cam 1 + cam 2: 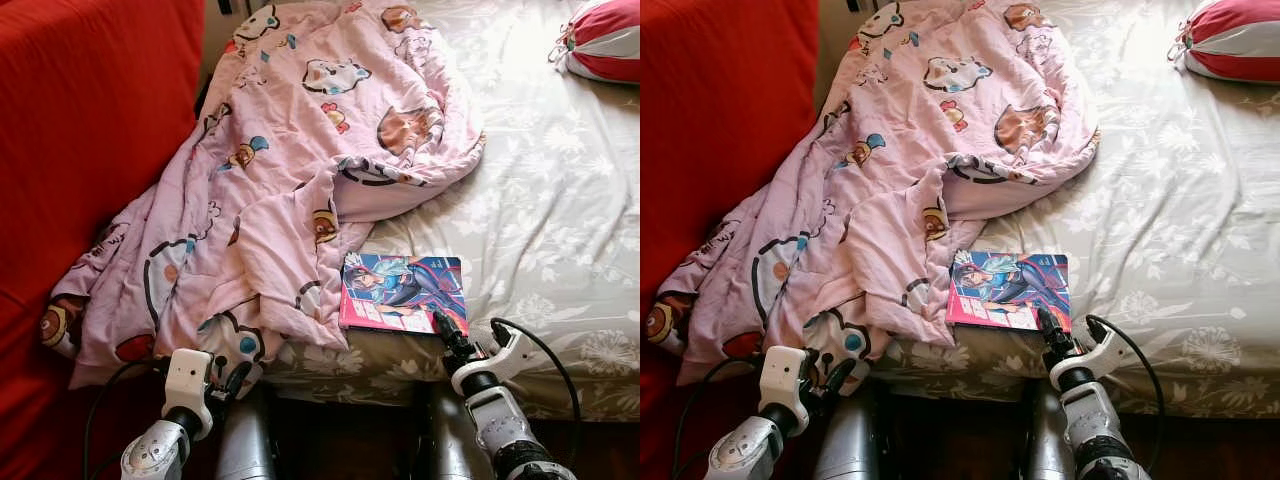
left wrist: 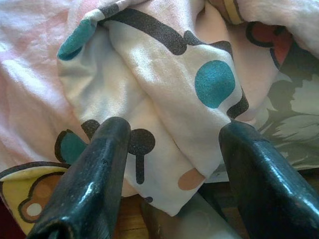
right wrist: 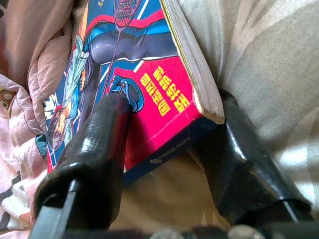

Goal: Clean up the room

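A book with a bright comic-style cover (image 1: pixel 405 290) lies flat near the front edge of the bed, beside a crumpled pink cartoon-print blanket (image 1: pixel 280 170). My right gripper (image 1: pixel 443 325) is open at the book's near right corner. In the right wrist view the book (image 3: pixel 144 99) has that corner between the fingers, with one finger (image 3: pixel 94 149) over the cover and the other by the page edge. My left gripper (image 1: pixel 228 378) is open and low, facing the blanket's hanging end (image 2: pixel 164 94).
The bed has a grey floral sheet (image 1: pixel 540 230). A red-and-white striped pillow (image 1: pixel 605 40) lies at its far right corner. A tall red upholstered surface (image 1: pixel 90 120) stands along the left, and the blanket spills against it. Dark floor shows below the bed edge.
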`<state>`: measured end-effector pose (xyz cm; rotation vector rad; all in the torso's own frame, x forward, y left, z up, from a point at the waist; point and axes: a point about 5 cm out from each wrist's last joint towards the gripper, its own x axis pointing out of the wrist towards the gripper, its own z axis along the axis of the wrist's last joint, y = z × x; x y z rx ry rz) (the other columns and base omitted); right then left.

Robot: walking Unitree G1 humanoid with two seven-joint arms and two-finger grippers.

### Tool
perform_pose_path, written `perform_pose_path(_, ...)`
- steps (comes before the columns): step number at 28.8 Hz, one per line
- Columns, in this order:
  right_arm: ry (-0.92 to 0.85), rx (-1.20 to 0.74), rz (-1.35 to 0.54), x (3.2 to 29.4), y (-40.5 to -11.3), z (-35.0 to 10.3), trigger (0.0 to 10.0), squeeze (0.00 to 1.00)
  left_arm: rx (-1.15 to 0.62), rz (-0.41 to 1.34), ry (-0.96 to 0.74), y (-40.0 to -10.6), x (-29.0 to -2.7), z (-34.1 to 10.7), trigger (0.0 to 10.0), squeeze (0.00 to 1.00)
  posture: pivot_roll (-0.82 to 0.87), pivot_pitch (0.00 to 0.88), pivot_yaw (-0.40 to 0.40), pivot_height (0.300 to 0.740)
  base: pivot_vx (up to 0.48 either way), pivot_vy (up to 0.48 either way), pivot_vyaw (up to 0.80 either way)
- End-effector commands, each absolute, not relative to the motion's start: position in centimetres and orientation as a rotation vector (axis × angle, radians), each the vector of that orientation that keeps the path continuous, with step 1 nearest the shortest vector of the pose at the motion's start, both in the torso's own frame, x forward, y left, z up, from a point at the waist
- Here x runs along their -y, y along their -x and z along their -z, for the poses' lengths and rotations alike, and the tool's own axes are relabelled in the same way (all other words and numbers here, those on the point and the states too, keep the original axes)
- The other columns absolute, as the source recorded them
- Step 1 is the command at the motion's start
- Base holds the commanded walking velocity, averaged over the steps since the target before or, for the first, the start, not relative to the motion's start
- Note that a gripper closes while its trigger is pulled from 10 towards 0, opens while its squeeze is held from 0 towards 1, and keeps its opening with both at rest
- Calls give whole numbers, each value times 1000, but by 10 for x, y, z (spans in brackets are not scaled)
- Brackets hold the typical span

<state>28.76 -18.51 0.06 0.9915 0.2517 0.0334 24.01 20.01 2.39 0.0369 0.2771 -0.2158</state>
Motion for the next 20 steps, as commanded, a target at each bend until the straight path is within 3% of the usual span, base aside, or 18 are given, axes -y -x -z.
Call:
perform_pose_path(1,-1061,-446,-69,152,-265,26,0,0,-298,203,-48,-237,-205,-20,10000,0,337,175,117,539,0,0,0)
perform_pose_path(12,-1046,-385,-67,160,-275,17,0,0,-292,199,-45,-242,-203,-19,10000,0,319,159,108,539,0,0,0)
perform_pose_path(20,-970,-73,-4,190,-300,-18,0,0,-277,179,-29,-251,-198,-19,10000,0,280,131,82,539,0,0,0)
